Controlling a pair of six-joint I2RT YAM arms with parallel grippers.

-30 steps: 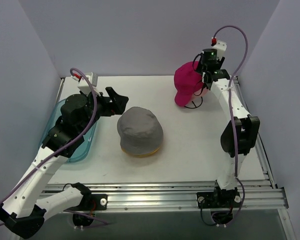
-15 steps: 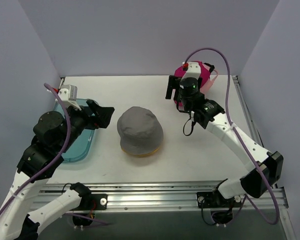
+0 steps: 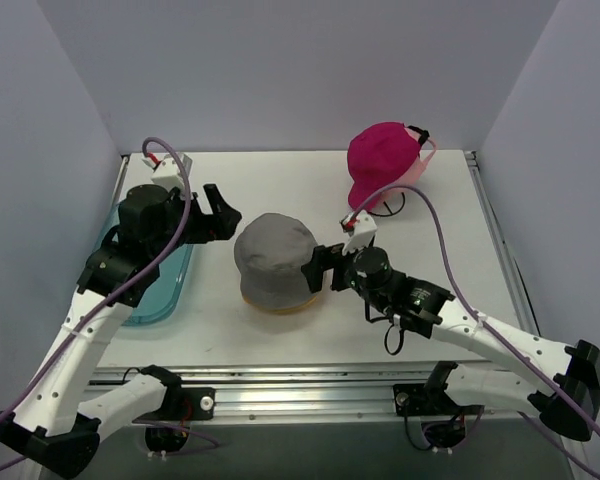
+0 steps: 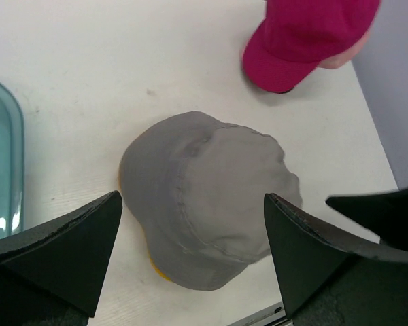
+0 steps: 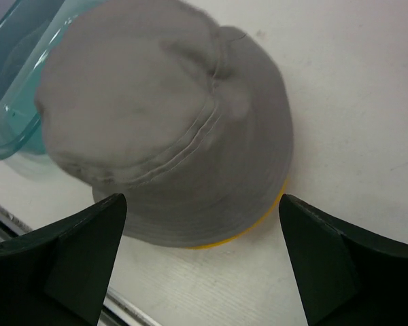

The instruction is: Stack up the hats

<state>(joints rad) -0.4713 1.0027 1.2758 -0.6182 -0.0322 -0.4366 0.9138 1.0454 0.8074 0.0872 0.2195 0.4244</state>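
The grey bucket hat (image 3: 278, 260) lies mid-table on the yellow bucket hat, of which only a rim sliver (image 3: 280, 309) shows. The magenta baseball cap (image 3: 378, 158) sits at the back right over the light pink cap (image 3: 426, 166). My left gripper (image 3: 223, 214) is open and empty, raised just left of the grey hat (image 4: 211, 193). My right gripper (image 3: 318, 268) is open and empty, close to the grey hat's right side. The right wrist view shows the grey hat (image 5: 163, 122) and the yellow rim (image 5: 262, 226) between its open fingers (image 5: 88, 238).
A translucent teal tray (image 3: 165, 295) lies at the table's left edge, under the left arm; it also shows in the left wrist view (image 4: 0, 170) and the right wrist view (image 5: 13, 88). A dark base (image 3: 388, 210) shows under the caps. Walls close in left, back and right.
My right arm has swung from the magenta cap at the back right down to the grey hat's right side. My left gripper drew back left, then returned toward the hat.
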